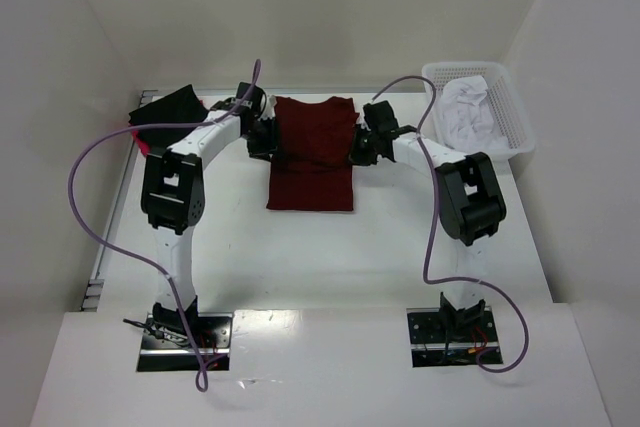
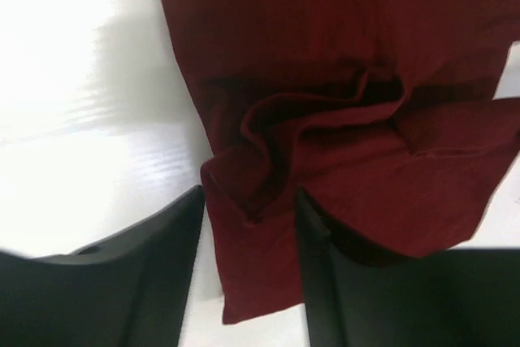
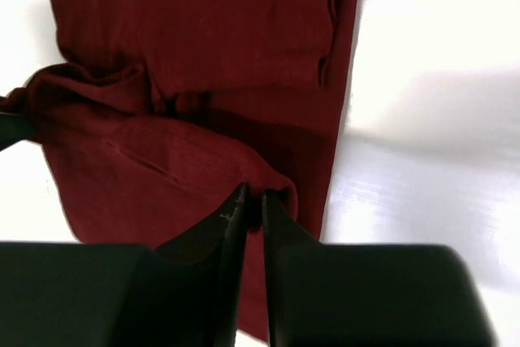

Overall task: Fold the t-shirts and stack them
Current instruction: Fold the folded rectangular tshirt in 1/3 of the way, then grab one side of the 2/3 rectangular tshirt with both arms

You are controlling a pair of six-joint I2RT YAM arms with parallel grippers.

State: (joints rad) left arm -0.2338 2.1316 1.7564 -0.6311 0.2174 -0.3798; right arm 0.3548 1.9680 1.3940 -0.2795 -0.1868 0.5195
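The dark maroon t-shirt (image 1: 312, 152) lies on the white table between my two grippers, its sleeve parts folded inward. My left gripper (image 1: 265, 137) is at the shirt's left edge. In the left wrist view its jaws stand apart, with a bunched maroon edge (image 2: 260, 193) lying between the fingers (image 2: 166, 266). My right gripper (image 1: 362, 147) is at the shirt's right edge, shut on a raised fold of the maroon cloth (image 3: 264, 180). A folded black t-shirt (image 1: 168, 107) lies at the far left, with a bit of pink cloth (image 1: 140, 143) showing under it.
A white plastic basket (image 1: 510, 117) holding white cloth (image 1: 465, 107) stands at the far right. White walls close in the table on the left, back and right. Purple cables loop off both arms.
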